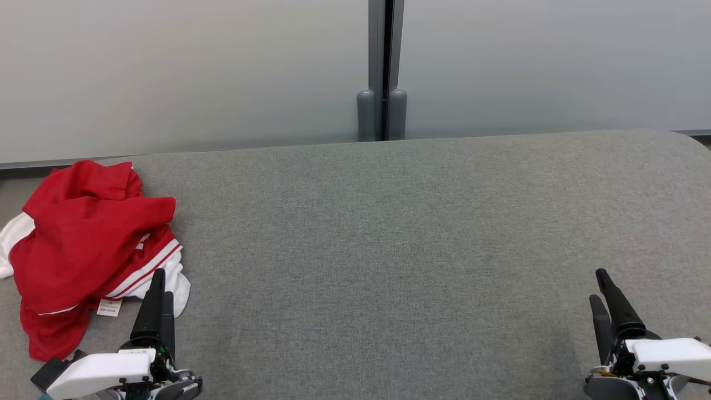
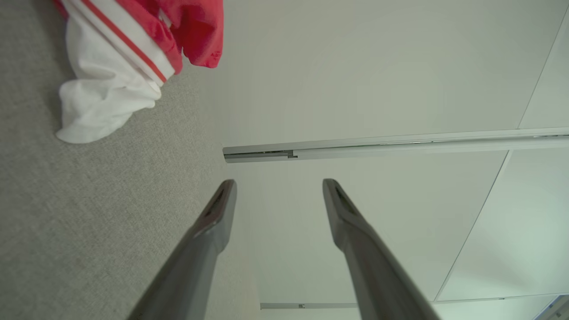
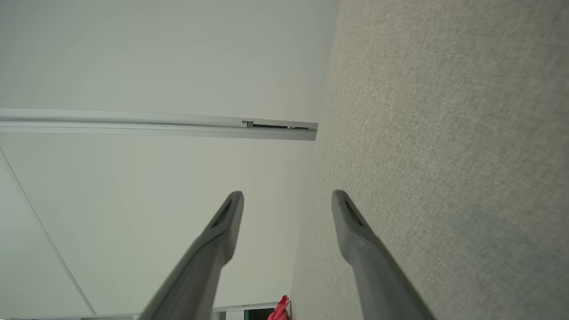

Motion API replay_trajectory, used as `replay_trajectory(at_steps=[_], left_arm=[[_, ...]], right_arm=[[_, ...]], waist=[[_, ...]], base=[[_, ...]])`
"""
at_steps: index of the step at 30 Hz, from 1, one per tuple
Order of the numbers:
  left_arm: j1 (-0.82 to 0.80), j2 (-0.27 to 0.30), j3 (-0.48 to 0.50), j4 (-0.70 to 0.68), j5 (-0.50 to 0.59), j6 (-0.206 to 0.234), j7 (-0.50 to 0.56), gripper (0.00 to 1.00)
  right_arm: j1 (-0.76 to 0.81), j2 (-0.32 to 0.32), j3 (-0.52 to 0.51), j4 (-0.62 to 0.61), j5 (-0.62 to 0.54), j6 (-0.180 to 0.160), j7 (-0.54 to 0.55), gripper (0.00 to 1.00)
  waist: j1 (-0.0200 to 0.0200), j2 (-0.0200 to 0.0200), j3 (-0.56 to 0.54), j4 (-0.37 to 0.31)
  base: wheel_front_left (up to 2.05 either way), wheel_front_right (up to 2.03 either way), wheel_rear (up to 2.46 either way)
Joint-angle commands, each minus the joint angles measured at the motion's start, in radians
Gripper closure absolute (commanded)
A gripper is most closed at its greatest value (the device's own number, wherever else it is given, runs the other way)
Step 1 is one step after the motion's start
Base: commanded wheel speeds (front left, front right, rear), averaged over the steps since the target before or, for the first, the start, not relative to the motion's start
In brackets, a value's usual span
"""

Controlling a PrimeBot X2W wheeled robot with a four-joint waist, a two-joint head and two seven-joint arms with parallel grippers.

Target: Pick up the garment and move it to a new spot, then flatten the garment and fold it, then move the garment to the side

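Wrist views: both jaws apart, empty.

Found garment [image 1: 83, 244] at left edge of the bench [image 1: 389, 222], left end effector [image 1: 161, 280] just before it, right end effector [image 1: 597, 284] by near right corner.

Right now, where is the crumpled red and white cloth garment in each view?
Head view: garment at far left on the grey fabric table.
Left wrist view: top left corner.
Right wrist view: a red scrap at the bottom edge.
Shared landmark: the grey wall post.
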Motion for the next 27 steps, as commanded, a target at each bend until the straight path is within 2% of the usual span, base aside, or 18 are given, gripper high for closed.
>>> replay_trajectory(at_steps=[1,6,14,27], left_arm=[[-0.017,0.009,-0.005,-0.02,0.022,0.001,-0.01,0.0],[-0.016,0.01,-0.013,-0.025,0.068,0.005,-0.028,0.0],[-0.012,0.012,-0.033,-0.047,0.218,0.025,-0.062,0.0],[0.005,0.017,-0.076,-0.053,0.545,0.045,-0.111,0.0]], right_arm=[[-0.011,-0.01,0.005,-0.028,-0.041,0.001,-0.013,0.0],[-0.008,-0.011,0.013,-0.048,-0.129,0.001,-0.031,0.0],[-0.006,-0.025,0.038,-0.093,-0.323,0.001,-0.066,0.0],[-0.002,-0.056,0.067,-0.131,-0.586,0.001,-0.115,0.0]], waist=[[0.0,-0.0001,0.0,0.0],[0.0,-0.0001,0.0,0.0],[0.0,-0.0001,-0.001,0.003],[0.0,-0.0001,-0.005,0.006]], base=[[0.0,0.0,0.0],[0.0,0.0,0.0],[0.0,0.0,0.0],[0.0,0.0,0.0]])
